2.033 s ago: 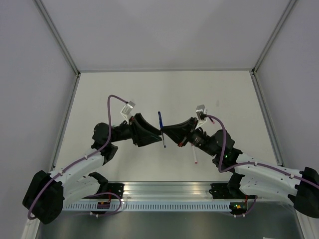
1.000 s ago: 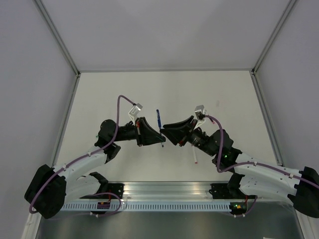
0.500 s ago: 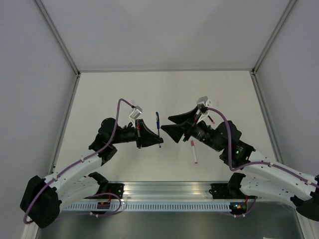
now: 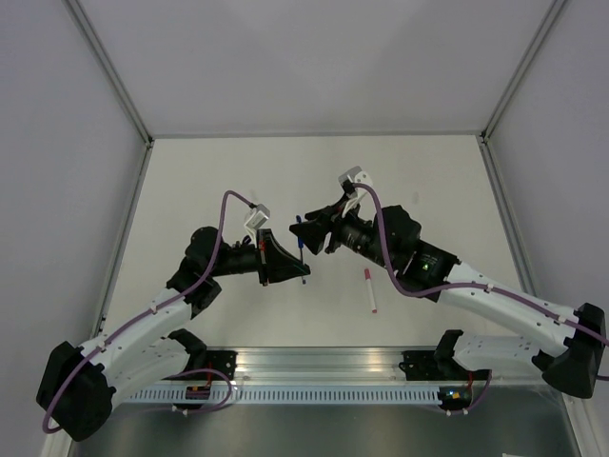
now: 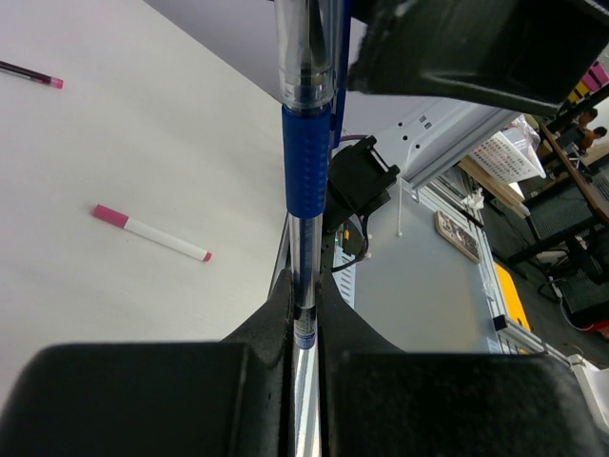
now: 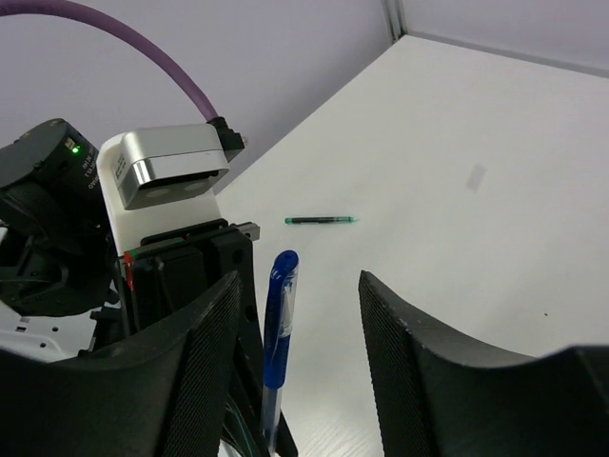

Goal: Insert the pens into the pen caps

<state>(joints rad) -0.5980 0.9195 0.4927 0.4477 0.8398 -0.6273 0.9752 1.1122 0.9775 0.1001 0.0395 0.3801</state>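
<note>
Slim blue plastic stick pen (image 5: 304, 162) is pinched by left gripper (image 5: 304, 328); right gripper (image 6: 293, 290) is spread around its far end (blue plastic cap (image 6: 283, 267) apparently seated). Closing right gripper on pen is called for next.

Lower end of blue pen (image 5: 304, 162) sticks out past left hand.

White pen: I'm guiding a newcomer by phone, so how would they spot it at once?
On the table, look in the bare patch between the two arms, nearer the right arm. The white pen lies flat and alone there; its white barrel with a pink end sets it apart from the blue pen, held in the left gripper.
</note>
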